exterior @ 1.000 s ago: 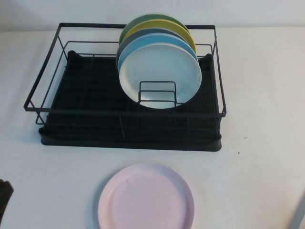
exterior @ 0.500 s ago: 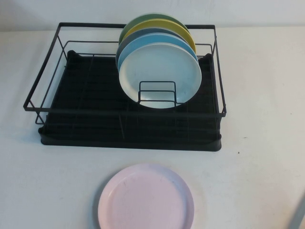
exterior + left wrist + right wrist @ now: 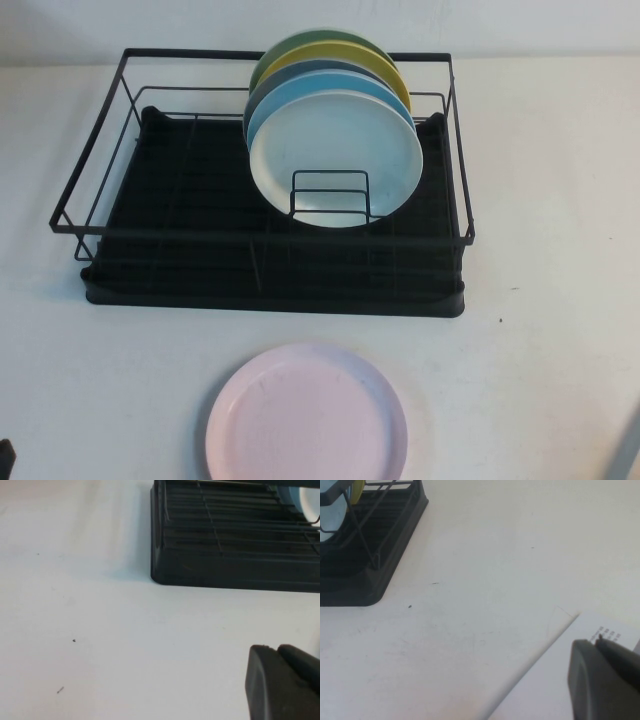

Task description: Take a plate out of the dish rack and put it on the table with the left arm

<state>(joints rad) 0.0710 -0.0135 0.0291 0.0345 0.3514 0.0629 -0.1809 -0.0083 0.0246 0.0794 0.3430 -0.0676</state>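
The pale pink plate (image 3: pixel 306 415) lies flat on the white table (image 3: pixel 540 380), in front of the black wire dish rack (image 3: pixel 262 241). Only a dark tip of my left gripper (image 3: pixel 5 455) shows at the near-left corner of the high view, well left of the plate. In the left wrist view my left gripper (image 3: pixel 274 649) is shut and empty, low over bare table near the rack's corner (image 3: pixel 225 575). My right gripper (image 3: pixel 596 641) is shut and empty over a white paper sheet (image 3: pixel 555 680), right of the rack (image 3: pixel 370 555).
Several plates stand upright in the rack: a white-mint one (image 3: pixel 338 160) in front, then light blue, dark blue, yellow and green behind. A wire loop divider (image 3: pixel 330 195) stands before them. A sliver of the white sheet (image 3: pixel 627 452) shows at the near-right edge.
The left gripper has drawn back from the left edge to the near-left corner, almost out of the high view. The pink plate and the rack have not moved.
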